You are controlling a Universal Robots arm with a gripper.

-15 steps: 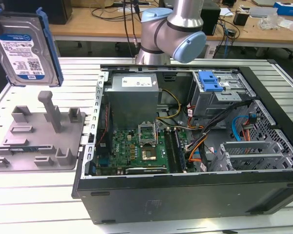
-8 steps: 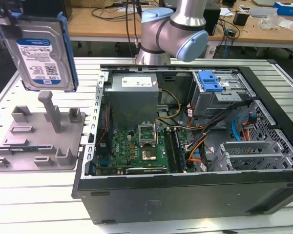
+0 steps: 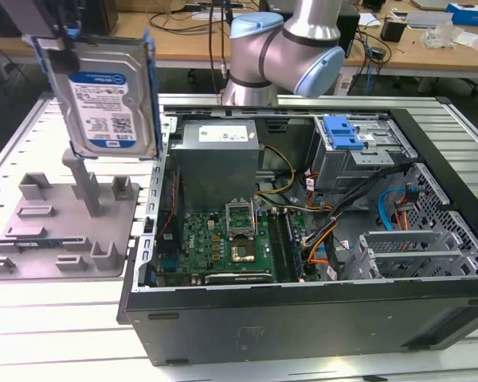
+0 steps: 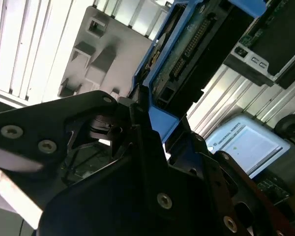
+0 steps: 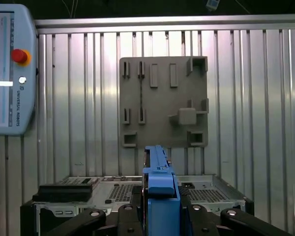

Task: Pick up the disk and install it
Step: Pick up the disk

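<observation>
The disk (image 3: 103, 99), a silver drive with a white-and-blue label and a blue frame, hangs upright in the air above the grey fixture plate (image 3: 56, 227), at the exterior view's left of the open computer case (image 3: 303, 310). My gripper (image 3: 64, 36) is shut on its upper edge. In the first wrist view the disk's blue edge (image 5: 160, 184) stands between the black fingers of the gripper (image 5: 160, 214), with the fixture plate (image 5: 162, 103) far below. The second wrist view shows the disk's connector side (image 4: 187, 54) clamped in the gripper (image 4: 152, 130).
Inside the case are a grey power supply box (image 3: 219, 155), a motherboard (image 3: 223, 243) and a drive bay with a blue latch piece (image 3: 342, 131). A post (image 3: 84, 179) rises from the fixture plate under the disk. A teach pendant (image 5: 12, 69) lies on the slatted table (image 5: 265, 98).
</observation>
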